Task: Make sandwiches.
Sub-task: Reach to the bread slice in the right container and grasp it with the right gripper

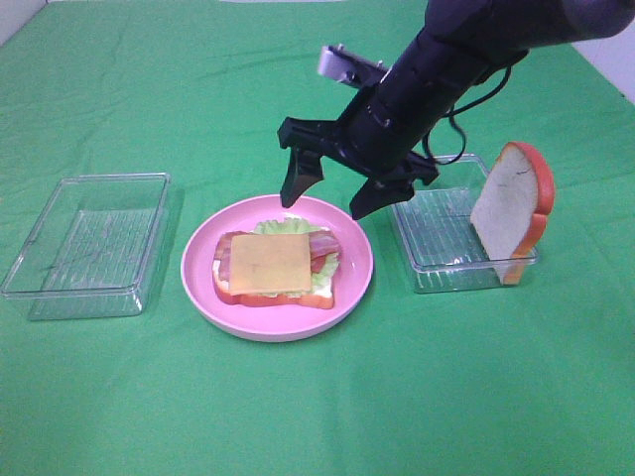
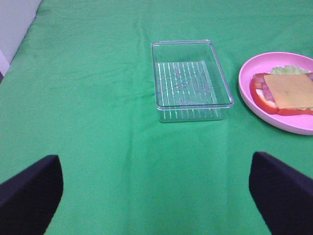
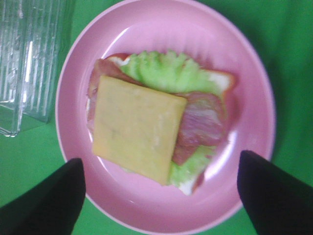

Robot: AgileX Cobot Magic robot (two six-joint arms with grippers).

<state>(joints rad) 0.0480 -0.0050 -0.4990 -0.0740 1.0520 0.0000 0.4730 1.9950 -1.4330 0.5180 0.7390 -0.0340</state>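
The right gripper [image 1: 335, 196] hangs above the far rim of the plate [image 1: 203, 283] with its two black fingers [image 1: 298, 174] spread wide; nothing sits between them and they touch nothing; its wrist view looks straight down on the stack with both fingertips apart at the frame's lower corners. The left gripper [image 2: 156, 188] shows only in its own wrist view, jaws wide over bare green cloth [image 1: 317, 416], holding nothing.

Two clear ribbed trays: the left tray [image 1: 84, 243] lies well left of the plate; the right tray [image 1: 446, 243] sits just right of it. One pink plate, in the middle, carries the open sandwich [image 1: 276, 268]: one bread slice at the bottom with orange-red crust, one lettuce leaf [image 1: 281, 226] showing at the far and right edges, red-brown bacon [image 1: 324, 248] (strips cannot be counted), and one yellow cheese square [image 1: 271, 263] lying on top. One second slice [image 1: 511, 210] stands tilted on edge at the right tray's right end; I cannot tell whether its foot rests inside the tray.
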